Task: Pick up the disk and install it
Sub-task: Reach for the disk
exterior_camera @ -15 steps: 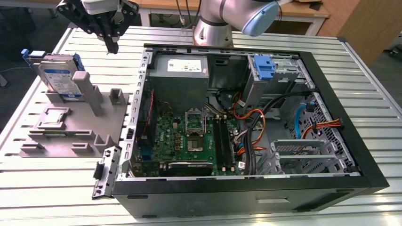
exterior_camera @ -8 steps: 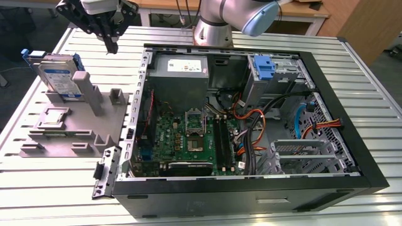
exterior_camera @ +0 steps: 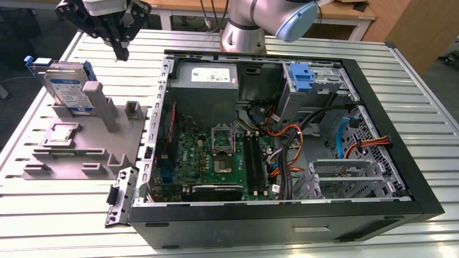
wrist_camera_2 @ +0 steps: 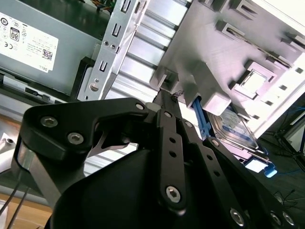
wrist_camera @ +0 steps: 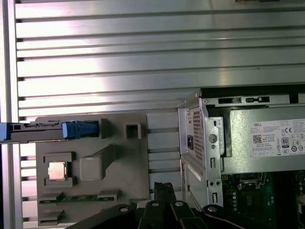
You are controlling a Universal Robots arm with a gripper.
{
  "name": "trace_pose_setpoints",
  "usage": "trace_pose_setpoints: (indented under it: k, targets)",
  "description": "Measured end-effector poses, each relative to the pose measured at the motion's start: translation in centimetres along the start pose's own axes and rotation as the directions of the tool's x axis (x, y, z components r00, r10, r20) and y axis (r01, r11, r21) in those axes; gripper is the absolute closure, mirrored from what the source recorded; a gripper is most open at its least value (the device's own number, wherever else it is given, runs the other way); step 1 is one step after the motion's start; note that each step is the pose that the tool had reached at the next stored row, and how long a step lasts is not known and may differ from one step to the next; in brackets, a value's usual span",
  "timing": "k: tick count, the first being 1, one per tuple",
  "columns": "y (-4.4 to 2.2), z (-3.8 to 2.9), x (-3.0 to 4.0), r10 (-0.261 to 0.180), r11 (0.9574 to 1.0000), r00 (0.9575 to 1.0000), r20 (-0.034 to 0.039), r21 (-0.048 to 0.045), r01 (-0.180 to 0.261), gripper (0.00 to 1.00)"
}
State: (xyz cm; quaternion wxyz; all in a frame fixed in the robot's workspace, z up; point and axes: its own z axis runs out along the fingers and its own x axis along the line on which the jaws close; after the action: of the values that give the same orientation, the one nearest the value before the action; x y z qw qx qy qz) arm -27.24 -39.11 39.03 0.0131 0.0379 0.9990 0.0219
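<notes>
The disk stands on edge in a slot of the grey holder block at the exterior view's left, its white-and-blue label facing forward and blue carrier frame along its edges. In the first wrist view the disk is seen edge-on, and in the second wrist view the disk lies behind the holder's post. My gripper hangs above the table beside the disk, toward the open computer case, apart from both. Its black fingers are shut with nothing between them, as both wrist views show the gripper.
The open computer case lies on the ribbed metal table, with a grey power supply, motherboard, loose cables and a blue bracket in the drive bay. A small chip rests on the holder block. The arm's base stands behind the case.
</notes>
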Motion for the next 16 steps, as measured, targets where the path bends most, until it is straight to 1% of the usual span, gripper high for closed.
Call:
trace_pose_setpoints:
  k: [16]
  targets:
    - [-0.02,0.00,0.26,0.000,1.0000,1.0000,0.0000,0.0000,0.000,0.90]
